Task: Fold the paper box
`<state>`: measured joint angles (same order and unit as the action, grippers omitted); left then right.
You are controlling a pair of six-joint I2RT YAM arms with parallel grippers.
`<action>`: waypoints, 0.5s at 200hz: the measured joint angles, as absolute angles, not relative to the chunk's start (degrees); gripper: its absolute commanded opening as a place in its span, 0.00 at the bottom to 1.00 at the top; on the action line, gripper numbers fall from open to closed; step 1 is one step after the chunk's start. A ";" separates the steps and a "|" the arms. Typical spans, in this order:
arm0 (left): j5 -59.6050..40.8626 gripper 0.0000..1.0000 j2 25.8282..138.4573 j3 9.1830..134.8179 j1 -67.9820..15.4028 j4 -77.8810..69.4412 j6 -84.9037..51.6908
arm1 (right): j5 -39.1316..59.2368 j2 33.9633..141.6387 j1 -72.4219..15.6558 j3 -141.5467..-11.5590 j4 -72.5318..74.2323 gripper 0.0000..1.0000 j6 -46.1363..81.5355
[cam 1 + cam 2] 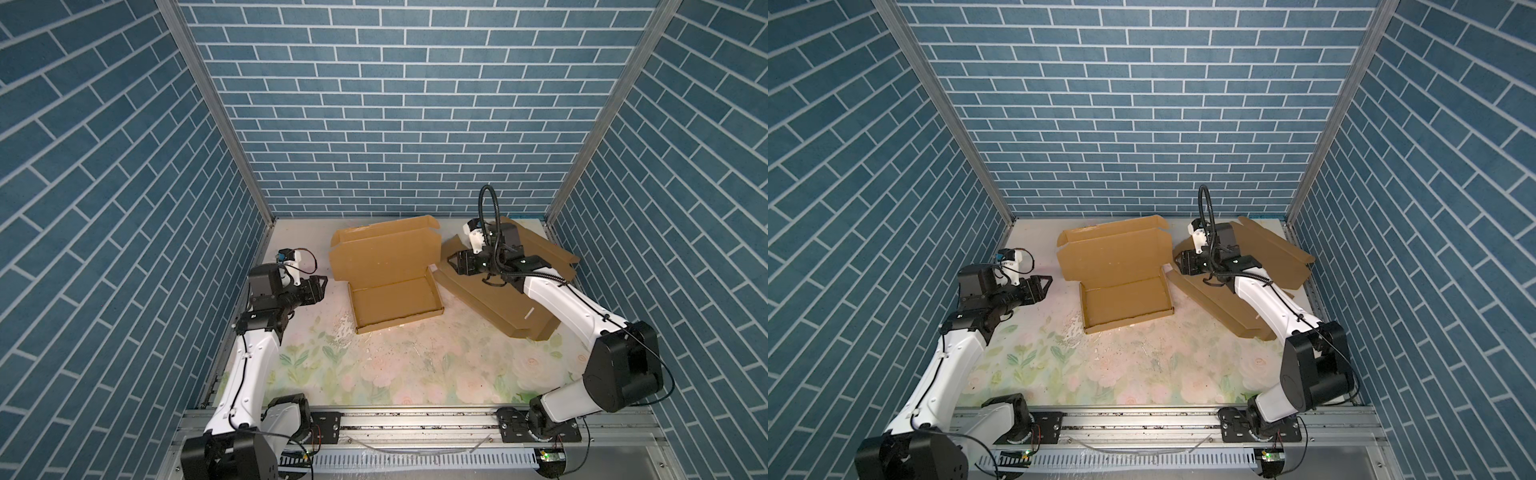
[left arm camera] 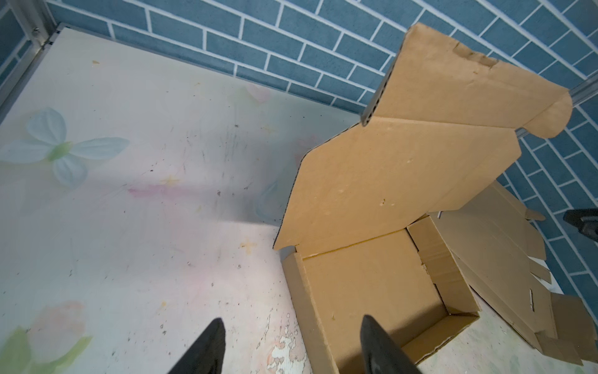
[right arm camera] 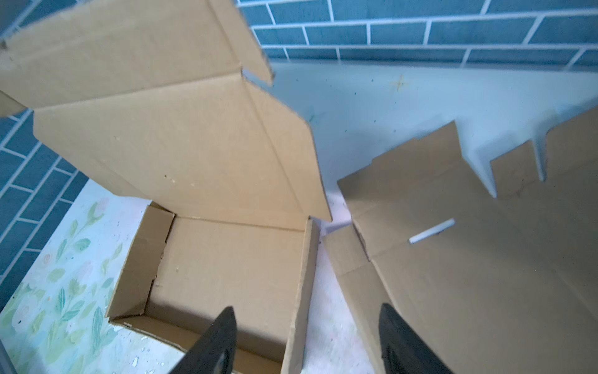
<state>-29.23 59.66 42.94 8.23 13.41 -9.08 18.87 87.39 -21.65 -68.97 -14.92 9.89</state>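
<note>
My white-and-black left arm (image 1: 249, 374) rises from its base, elbow bent, wrist level and aimed toward the middle. My black two-fingered left gripper (image 1: 323, 284) has its jaws spread wide. My white-and-black right arm (image 1: 557, 303) reaches farther back, wrist turned inward. My black two-fingered right gripper (image 1: 451, 262) points left, fingers (image 3: 220, 343) well apart.

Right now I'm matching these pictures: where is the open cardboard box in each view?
Top view: cardboard box just below centre.
Top view: cardboard box just below centre.
Left wrist: cardboard box ahead of left gripper.
Right wrist: cardboard box ahead of right gripper.
Shared landmark: flat cardboard sheet beside it.
</note>
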 measured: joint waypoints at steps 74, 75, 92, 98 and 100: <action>-40.49 0.69 71.07 48.12 8.23 9.74 -1.83 | 37.28 101.19 -15.90 -79.22 -11.00 0.72 -1.17; -40.58 0.69 71.13 48.16 8.23 9.67 -1.76 | 37.43 101.34 -15.88 -79.37 -11.05 0.73 -1.26; -42.39 0.69 72.62 48.47 8.23 8.21 -0.40 | 40.51 105.38 -15.55 -83.94 -11.16 0.72 -2.61; -43.05 0.69 73.12 48.56 8.23 7.68 0.12 | 41.41 106.56 -15.51 -85.27 -11.29 0.71 -3.09; -43.29 0.69 73.36 48.56 8.23 7.42 0.38 | 41.78 107.00 -15.46 -85.78 -11.38 0.71 -3.29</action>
